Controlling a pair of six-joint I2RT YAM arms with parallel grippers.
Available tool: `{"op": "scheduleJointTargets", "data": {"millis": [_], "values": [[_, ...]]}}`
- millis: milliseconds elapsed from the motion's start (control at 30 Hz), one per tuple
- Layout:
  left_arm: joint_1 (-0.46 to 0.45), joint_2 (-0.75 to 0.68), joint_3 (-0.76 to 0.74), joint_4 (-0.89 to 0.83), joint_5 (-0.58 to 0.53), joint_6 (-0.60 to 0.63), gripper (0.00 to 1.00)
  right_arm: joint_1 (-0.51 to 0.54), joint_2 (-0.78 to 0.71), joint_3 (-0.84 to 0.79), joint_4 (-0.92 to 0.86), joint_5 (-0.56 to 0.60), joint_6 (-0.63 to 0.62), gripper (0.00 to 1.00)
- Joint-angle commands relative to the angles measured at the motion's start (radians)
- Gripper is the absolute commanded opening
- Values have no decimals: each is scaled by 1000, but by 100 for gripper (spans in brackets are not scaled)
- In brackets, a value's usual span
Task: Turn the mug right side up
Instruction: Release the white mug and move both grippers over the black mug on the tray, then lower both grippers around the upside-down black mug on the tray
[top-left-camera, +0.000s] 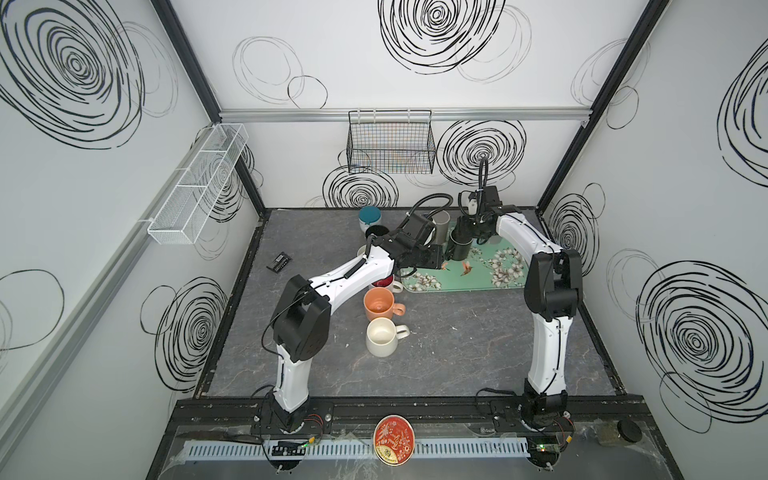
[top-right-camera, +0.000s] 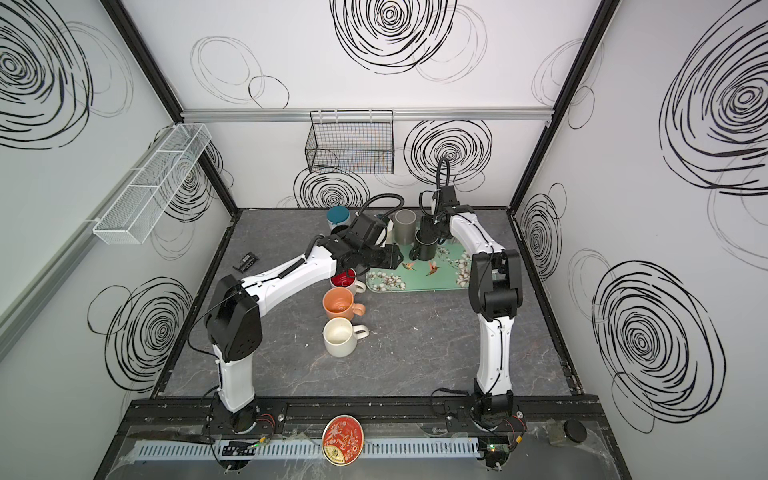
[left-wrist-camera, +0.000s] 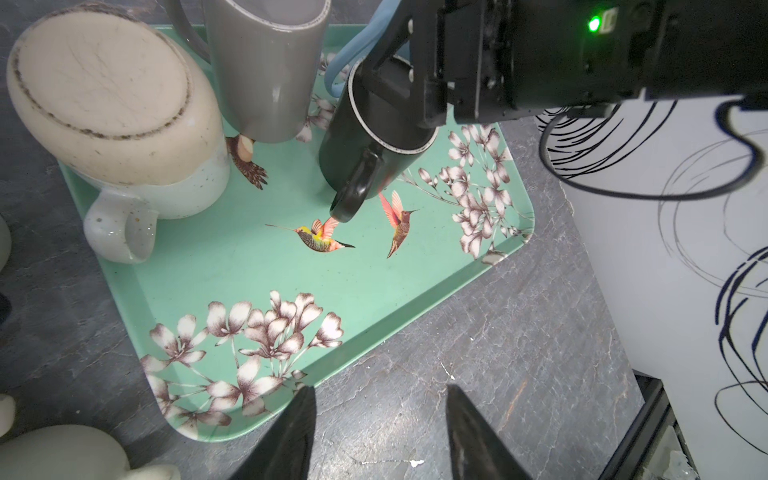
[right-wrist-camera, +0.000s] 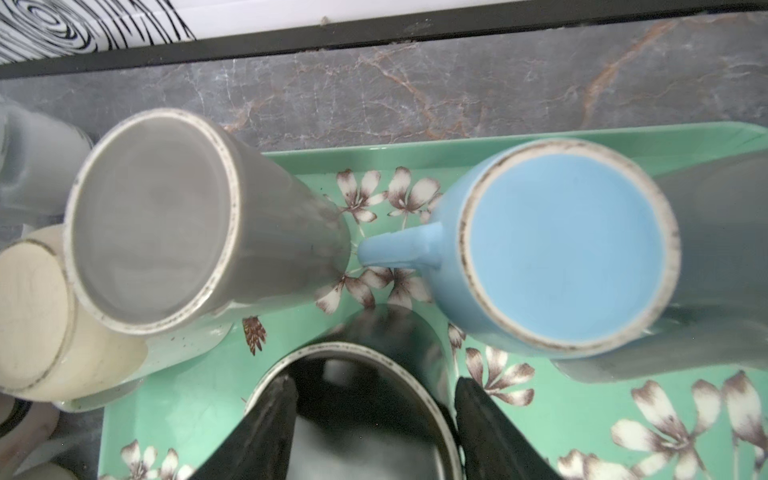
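The black mug (top-left-camera: 461, 248) (top-right-camera: 426, 249) (left-wrist-camera: 374, 141) stands base up on the green flowered tray (top-left-camera: 478, 283) (left-wrist-camera: 249, 286). Its handle points toward the left arm. In the right wrist view its ringed base (right-wrist-camera: 365, 370) fills the gap between my fingers. My right gripper (right-wrist-camera: 374, 380) (top-left-camera: 463, 230) comes down from above, open, one finger at each side of the base. I cannot tell whether the pads touch the mug. My left gripper (left-wrist-camera: 380, 388) (top-left-camera: 438, 258) is open and holds nothing. It hangs well above the table beside the tray's near edge.
Upside down on the tray are a grey mug (right-wrist-camera: 153, 216) (top-left-camera: 441, 222), a light blue mug (right-wrist-camera: 565, 249) and a cream mug (left-wrist-camera: 108, 91). Upright mugs, orange (top-left-camera: 379, 304) and cream (top-left-camera: 381, 336), stand on the table left of the tray. A teal mug (top-left-camera: 370, 217) is at the back.
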Motion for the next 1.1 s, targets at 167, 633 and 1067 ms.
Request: {"op": "scheduleJointTargets", "data": {"millis": [167, 633, 1067], "values": [[3, 46, 82, -42, -4, 66, 53, 56, -125, -184, -92, -24, -45, 58], [-3, 52, 71, -100, -40, 627, 66, -53, -326, -203, -92, -159, 70, 63], [-42, 232, 222, -83, -65, 726, 67, -120, -585, -634, 49, -310, 224, 63]]}}
